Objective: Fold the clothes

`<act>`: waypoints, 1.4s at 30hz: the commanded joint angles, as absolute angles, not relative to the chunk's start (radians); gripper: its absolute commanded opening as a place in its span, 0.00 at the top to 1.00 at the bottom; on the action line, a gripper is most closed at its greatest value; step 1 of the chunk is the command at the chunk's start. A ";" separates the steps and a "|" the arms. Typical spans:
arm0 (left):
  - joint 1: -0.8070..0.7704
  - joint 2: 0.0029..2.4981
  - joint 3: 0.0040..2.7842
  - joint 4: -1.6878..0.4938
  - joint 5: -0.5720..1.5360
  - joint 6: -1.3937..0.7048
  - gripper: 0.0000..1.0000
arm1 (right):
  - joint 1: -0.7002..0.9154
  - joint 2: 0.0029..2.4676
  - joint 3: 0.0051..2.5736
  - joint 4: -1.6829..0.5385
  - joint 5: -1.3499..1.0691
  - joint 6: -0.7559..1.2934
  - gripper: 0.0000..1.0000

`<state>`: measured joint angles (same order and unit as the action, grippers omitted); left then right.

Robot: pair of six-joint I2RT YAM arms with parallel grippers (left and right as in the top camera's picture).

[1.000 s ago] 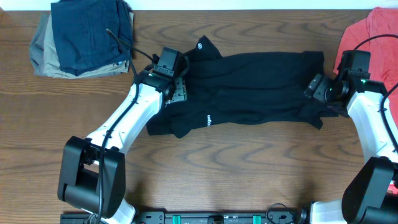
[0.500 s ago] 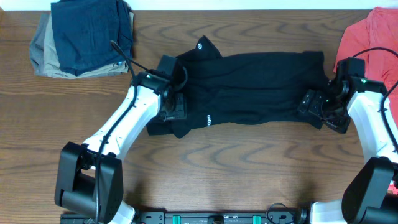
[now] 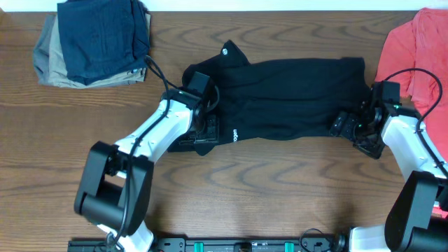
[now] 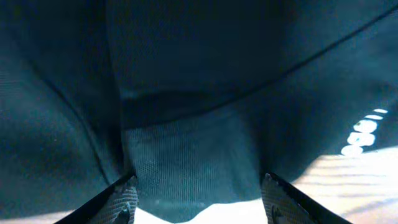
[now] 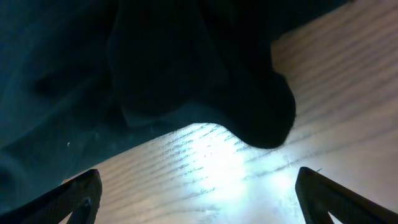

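Note:
The black shirt (image 3: pixel 287 98) lies spread across the middle of the wooden table, with small white logo marks near its left part. My left gripper (image 3: pixel 204 133) sits low at the shirt's lower left edge. In the left wrist view its open fingers (image 4: pixel 199 199) straddle a flap of the black fabric (image 4: pixel 186 155). My right gripper (image 3: pixel 348 130) sits at the shirt's lower right corner. In the right wrist view its fingers (image 5: pixel 199 193) are wide open over bare wood, with the black shirt's edge (image 5: pixel 205 93) just ahead.
Folded navy and khaki garments (image 3: pixel 98 38) are stacked at the back left. A coral-red shirt (image 3: pixel 420 49) lies at the back right, close to my right arm. Bare wooden table (image 3: pixel 280 189) runs along the front.
Both grippers have moved down toward the shirt's near edge. The left one went from the shirt's upper left to its lower left hem; the right one slid to the lower right corner.

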<state>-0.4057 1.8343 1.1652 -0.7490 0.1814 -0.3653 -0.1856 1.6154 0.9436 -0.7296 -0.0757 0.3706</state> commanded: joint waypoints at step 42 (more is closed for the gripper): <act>-0.236 1.909 1.151 -0.994 -0.046 -0.358 0.93 | -0.126 1.609 0.863 -0.729 -0.209 0.114 0.40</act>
